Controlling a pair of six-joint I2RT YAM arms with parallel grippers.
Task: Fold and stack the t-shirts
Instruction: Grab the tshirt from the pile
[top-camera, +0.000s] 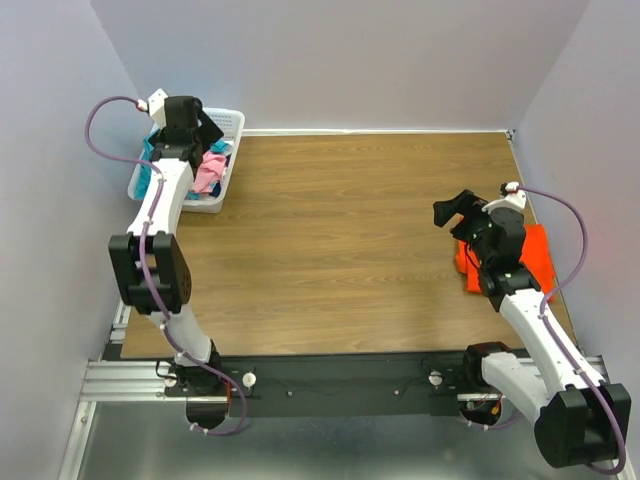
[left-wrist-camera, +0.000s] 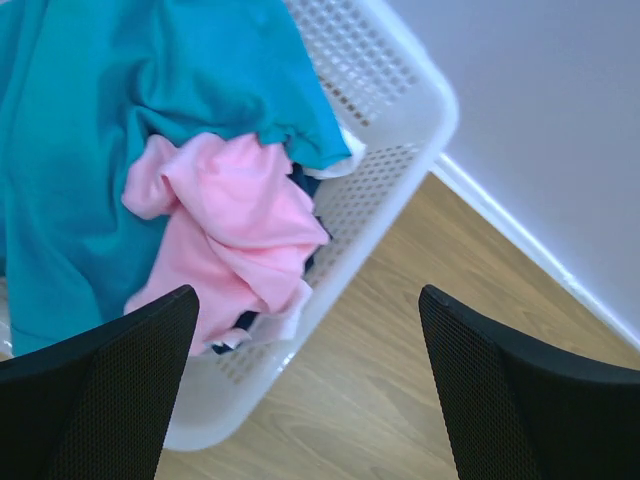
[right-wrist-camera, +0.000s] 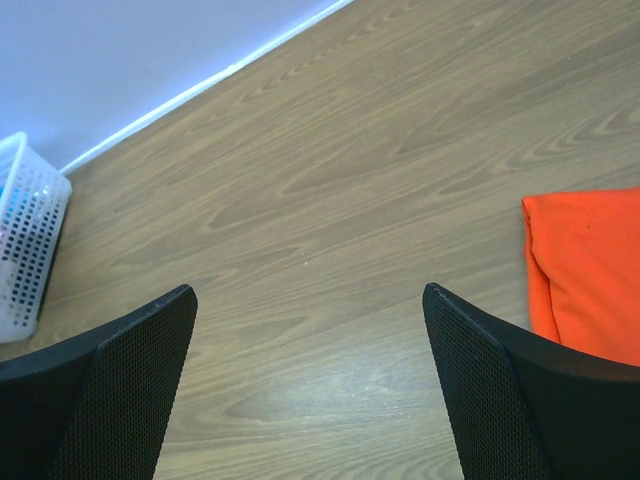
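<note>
Fetching the next shirt seems the step in hand. The left claw hangs over the white basket at the far left corner, fingers wide apart and empty. In it the pink t-shirt lies crumpled on the teal t-shirt. The orange t-shirt lies folded at the right, just beside the right claw, likewise spread and empty. Next, the left claw must drop and pinch the pink cloth. The counter is wood-grain, boxed by pale lilac walls.
</note>
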